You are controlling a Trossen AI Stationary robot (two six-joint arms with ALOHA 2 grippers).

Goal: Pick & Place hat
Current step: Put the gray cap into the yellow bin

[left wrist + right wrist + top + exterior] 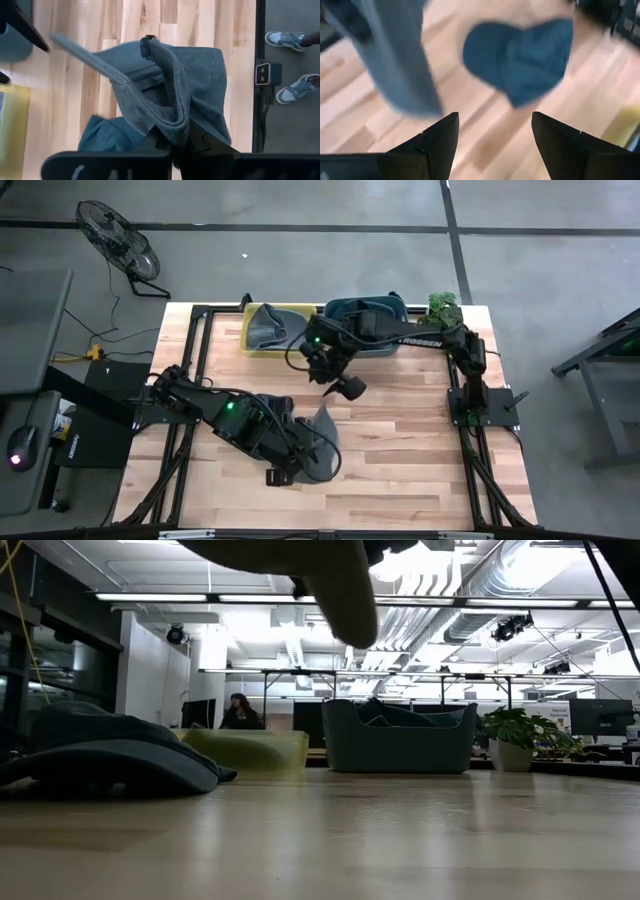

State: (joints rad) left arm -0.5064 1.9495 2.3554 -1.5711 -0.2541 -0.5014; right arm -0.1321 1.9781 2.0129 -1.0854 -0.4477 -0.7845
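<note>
My left gripper (288,470) is high over the table's middle, fingers clamped on a grey cap (165,95), held up off the wood. A second, blue cap (520,57) lies flat on the table (400,450) beside it. Farther back, my right gripper (340,385) hovers with fingers spread wide, empty. Behind stand the yellow bin (262,332) and the teal bin (365,325).

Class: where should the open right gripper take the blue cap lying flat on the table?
Probably the soft crown of the blue cap, from straight above: it could bunch between the right gripper's open fingers, while its brim lies flat on the wood.
</note>
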